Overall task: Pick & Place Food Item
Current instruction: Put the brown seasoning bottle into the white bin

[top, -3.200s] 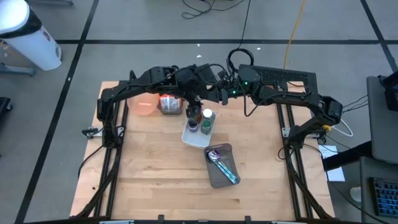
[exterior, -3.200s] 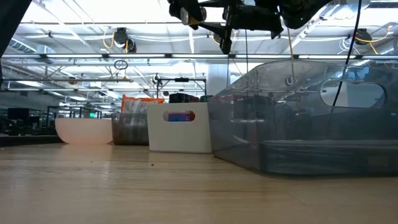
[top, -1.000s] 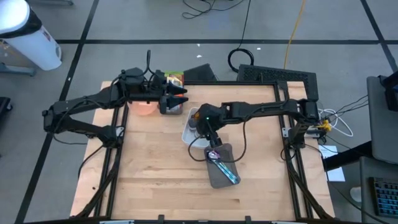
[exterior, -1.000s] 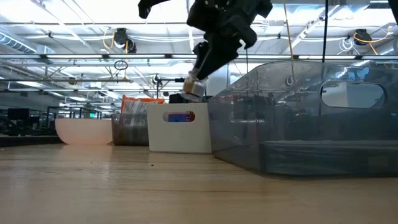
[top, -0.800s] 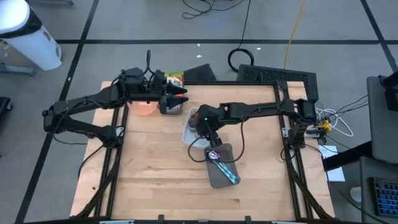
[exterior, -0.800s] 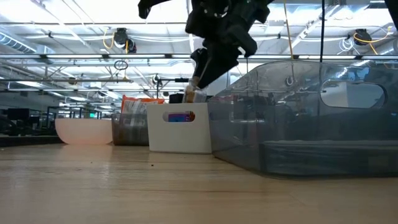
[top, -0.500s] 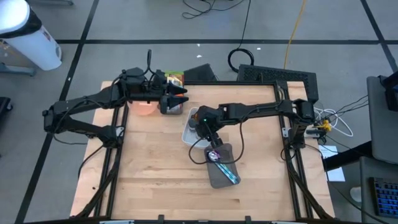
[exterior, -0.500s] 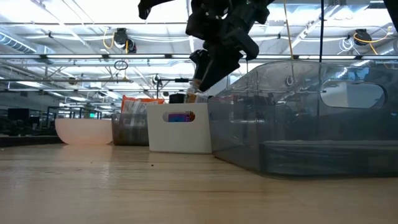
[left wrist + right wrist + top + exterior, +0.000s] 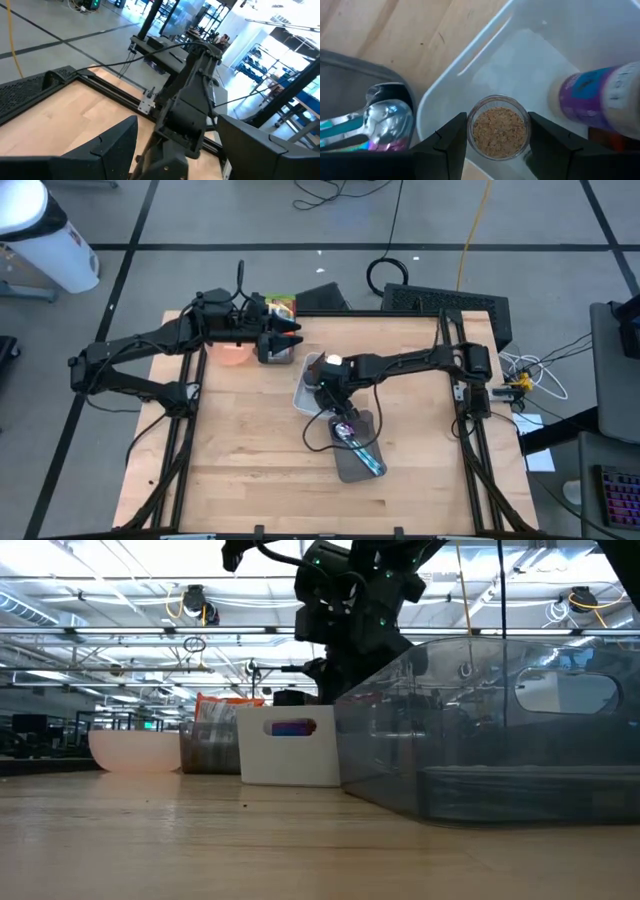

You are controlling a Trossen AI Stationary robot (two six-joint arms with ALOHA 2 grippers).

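White bin sits mid-frame in my high view; right gripper is down inside it, fingers grasping a small glass jar of tan granules. A purple-labelled bottle lies beside the jar. Left gripper hangs released just right of the pink bowl, upper left. Grey tray holds spoons, lower centre.

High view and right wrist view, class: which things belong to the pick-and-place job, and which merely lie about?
In the job:
right gripper, shut on the spice jar
white bin

Lying about:
purple bottle
grey tray with spoon
pink bowl
left gripper, open, waiting
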